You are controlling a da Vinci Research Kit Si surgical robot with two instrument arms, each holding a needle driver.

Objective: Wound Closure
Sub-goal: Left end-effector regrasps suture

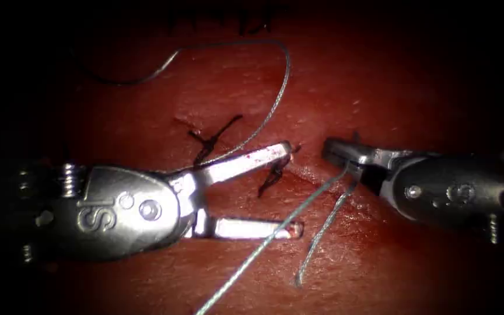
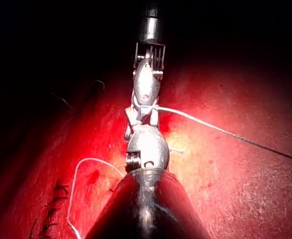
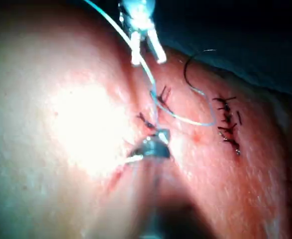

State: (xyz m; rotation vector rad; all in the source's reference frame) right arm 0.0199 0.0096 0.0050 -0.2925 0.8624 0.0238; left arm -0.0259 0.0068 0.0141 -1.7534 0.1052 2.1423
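Along cut [image 1: 298, 169], two black knotted stitches [image 1: 214, 140] already tied. Your left tool [image 1: 296, 186] gapes, grasping nothing; right tool [image 1: 336, 153] clenched on thread [image 1: 275, 233]. Needle [image 1: 129, 76] lies free on tissue [image 1: 380, 76], upper left; closure unfinished.

Your left tool [image 1: 263, 192] is bright polished metal, glossy, its open jaws speckled with red fluid. Your right tool [image 1: 345, 160] is darker, smooth metal with a duller sheen. The thread [image 1: 275, 233] you see looks like a pale, twisted, matt fibre. The needle [image 1: 129, 79] is thin dark wire. The tissue [image 1: 380, 256] is wet, glistening and finely pebbled; the knots [image 1: 211, 140] are black and frayed.
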